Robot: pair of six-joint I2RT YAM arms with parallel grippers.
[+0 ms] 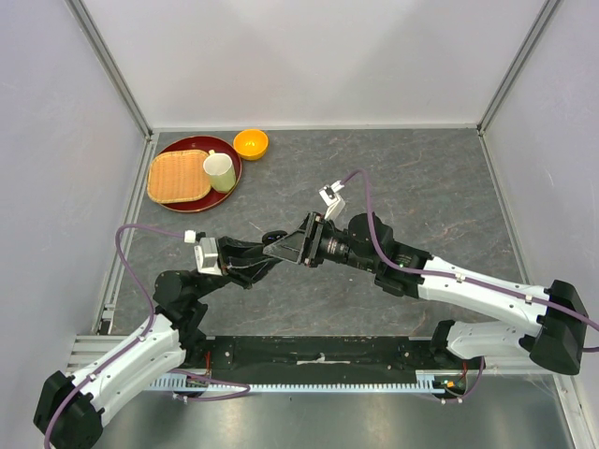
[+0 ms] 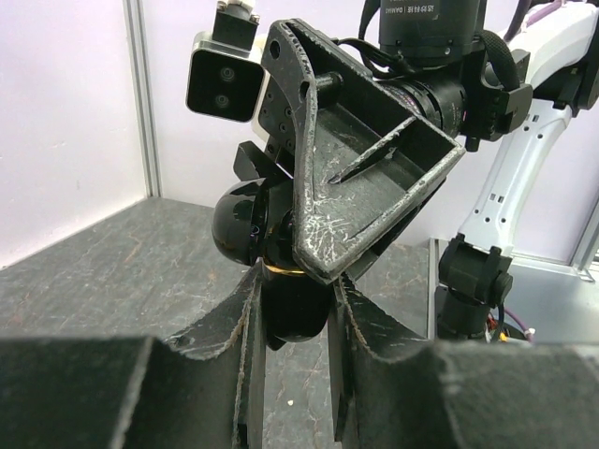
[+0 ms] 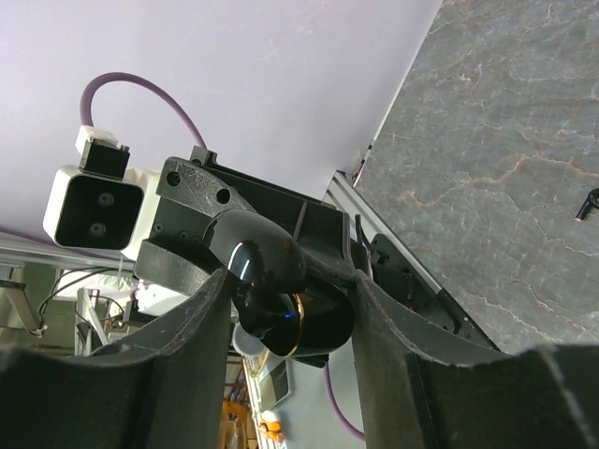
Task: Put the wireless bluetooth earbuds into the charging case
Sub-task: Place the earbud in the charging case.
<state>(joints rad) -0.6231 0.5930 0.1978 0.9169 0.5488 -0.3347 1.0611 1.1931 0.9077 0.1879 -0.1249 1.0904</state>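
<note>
The black charging case [image 2: 292, 313] hangs above the table [image 3: 487, 140], clamped between the jaws of the left claw [image 2: 295, 281], its lid apparently up. The right claw [image 3: 292, 279] straddles the same case, jaws partly apart; I cannot tell whether they press it. The step looks like readying the case. Next comes fetching an earbud: a small dark piece [image 3: 588, 203], perhaps one, lies beyond the right claw.
</note>
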